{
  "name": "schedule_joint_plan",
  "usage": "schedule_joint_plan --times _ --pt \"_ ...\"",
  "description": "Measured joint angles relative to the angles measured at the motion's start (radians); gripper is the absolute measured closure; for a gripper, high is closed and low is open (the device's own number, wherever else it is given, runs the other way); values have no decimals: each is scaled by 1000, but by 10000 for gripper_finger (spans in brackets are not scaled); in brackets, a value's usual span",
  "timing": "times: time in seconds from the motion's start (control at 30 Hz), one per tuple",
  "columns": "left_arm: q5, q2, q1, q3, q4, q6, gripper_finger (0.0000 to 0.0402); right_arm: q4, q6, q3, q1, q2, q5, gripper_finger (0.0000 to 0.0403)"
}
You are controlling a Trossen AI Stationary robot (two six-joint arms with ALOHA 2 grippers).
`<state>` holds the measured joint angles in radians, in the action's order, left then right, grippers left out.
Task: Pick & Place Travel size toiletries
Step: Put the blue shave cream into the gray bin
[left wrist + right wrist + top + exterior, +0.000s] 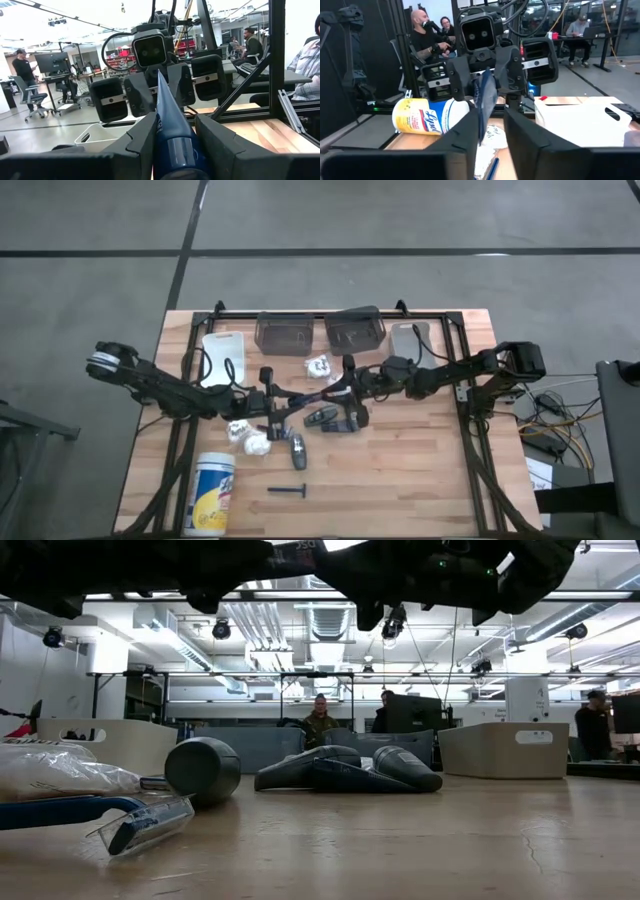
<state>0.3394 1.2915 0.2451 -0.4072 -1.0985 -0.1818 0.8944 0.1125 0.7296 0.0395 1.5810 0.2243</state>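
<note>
1. The left gripper (172, 119) was pinched on a dark blue tube (172, 142), one finger on each side of the tube's round body, so the tube was carried clear of the table (420, 470)
2. The tube pointed straight ahead of the left gripper, its flat crimped end leading, which presented the thin end to the opposite tool
3. The right gripper (490, 117) faced the left gripper head-on, just ahead of it, and the crimped end lay inside it; this arrangement read as a hand-over between arms
4. Whether the right gripper had clamped the crimped end could not be told from either wrist view
5. Judgement: the left gripper should hold its pinch until the right grip is confirmed, since an early release could drop the tube
6. The rest of the toiletries lay on the table below the two tools: other dark tubes (297, 450) and white packets (250, 442) near the left gripper, a small black piece (290, 491) farther off
7. Two clear bins (283, 332) stood beyond the meeting point, well apart from both tools; they were the likely drop point
8. A white canister (213, 492) lay on its side beside the left arm and was not part of the task
</note>
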Motion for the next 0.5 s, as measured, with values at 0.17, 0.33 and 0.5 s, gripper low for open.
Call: schedule_joint_plan --times 0.17,0.33,0.5 --pt "9 0 0 0 0 0 270 -5 1 0 0 -1 6 386" --pt "14 0 0 0 4 7 264 -29 16 0 0 -8 26 391" --pt "34 0 1 0 23 28 234 -116 29 -1 2 -39 26 393"
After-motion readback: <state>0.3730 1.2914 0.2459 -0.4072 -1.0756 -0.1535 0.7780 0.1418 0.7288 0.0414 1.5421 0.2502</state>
